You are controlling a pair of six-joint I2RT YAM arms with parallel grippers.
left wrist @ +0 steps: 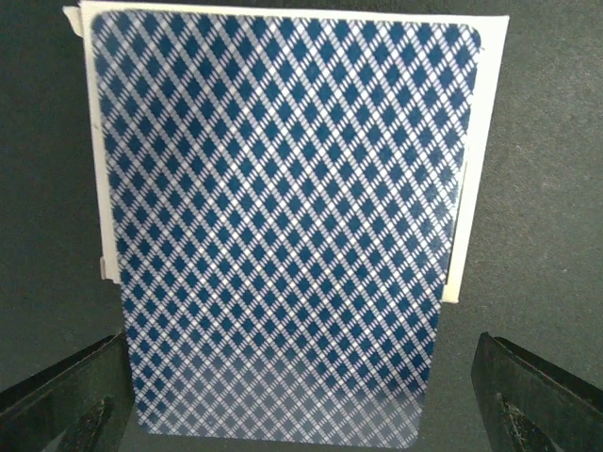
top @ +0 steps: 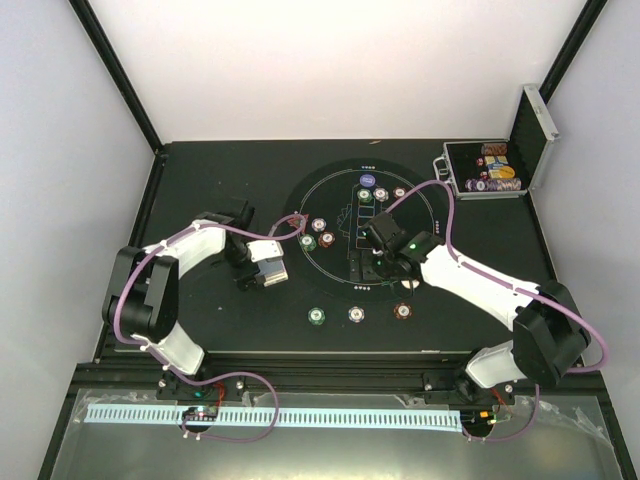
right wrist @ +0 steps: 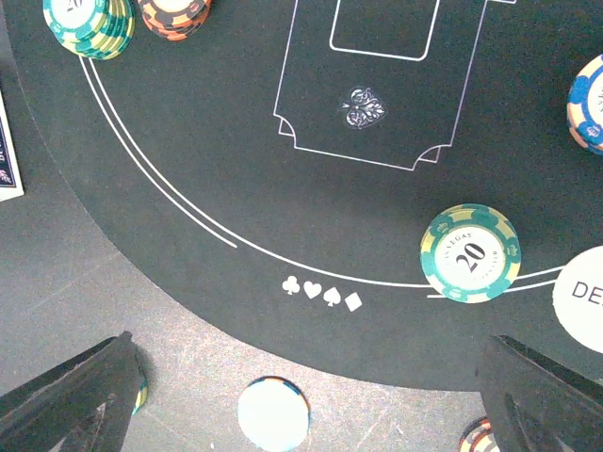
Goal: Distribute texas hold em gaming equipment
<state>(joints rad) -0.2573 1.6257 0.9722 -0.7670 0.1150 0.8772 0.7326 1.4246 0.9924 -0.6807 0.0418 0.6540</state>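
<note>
- Left wrist view: the cards fill most of the picture, so only strips of the dark table show.
- The low end of the top card fades into shadow.
- Only the tips of the left gripper show, in the two low corners. They stand wide apart, one on each side of the cards, and hold nothing.
- The top card has a blue and white diamond back. White edges of other cards stick out at its top and sides, so the pile is not neat.
- Right wrist view: the right gripper is wide open too and holds nothing. It hangs over the rim of the round mat.
- Cut off at the edges are a blue chip, a lettered disc, a card corner, a green stack and an orange stack.
- A green chip marked 20 shows whole, on the mat's white line.
- A plain disc lies just off the mat.
- Top view: the cards lie left of the mat. The chips are tiny dots on and near it. The open case sits far right.
</note>
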